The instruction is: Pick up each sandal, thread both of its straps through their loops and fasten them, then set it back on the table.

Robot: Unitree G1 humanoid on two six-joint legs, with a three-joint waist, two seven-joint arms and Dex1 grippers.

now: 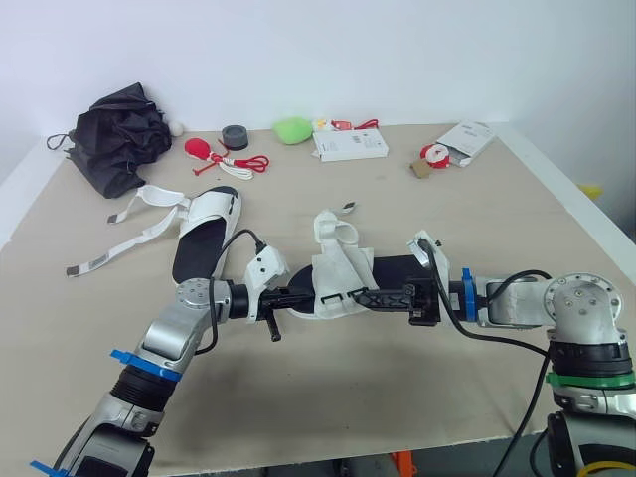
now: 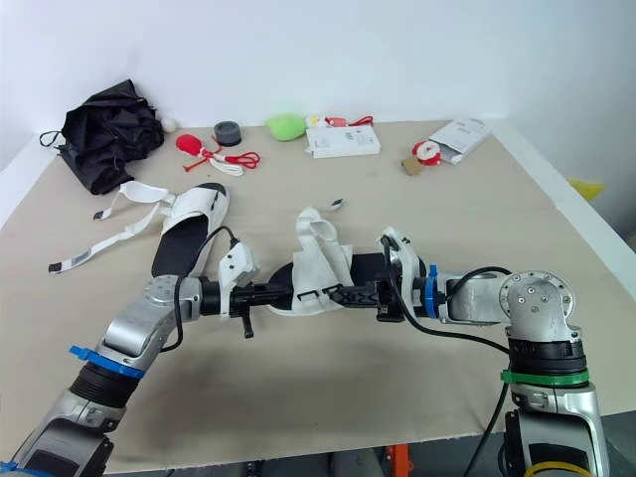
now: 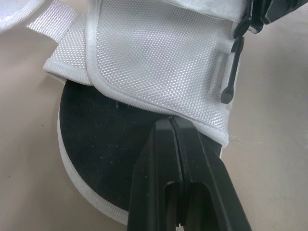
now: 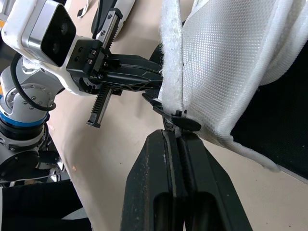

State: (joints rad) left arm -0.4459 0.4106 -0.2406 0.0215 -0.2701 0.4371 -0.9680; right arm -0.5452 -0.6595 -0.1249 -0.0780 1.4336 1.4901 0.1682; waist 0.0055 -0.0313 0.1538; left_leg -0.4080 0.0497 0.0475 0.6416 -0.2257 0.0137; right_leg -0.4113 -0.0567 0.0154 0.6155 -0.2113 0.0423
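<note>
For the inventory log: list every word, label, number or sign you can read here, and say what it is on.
Nothing here can be read as text.
On the white box: red and dark print, too small to read.
On the white packet: print too small to read.
On the sandal: no lettering seen.
</note>
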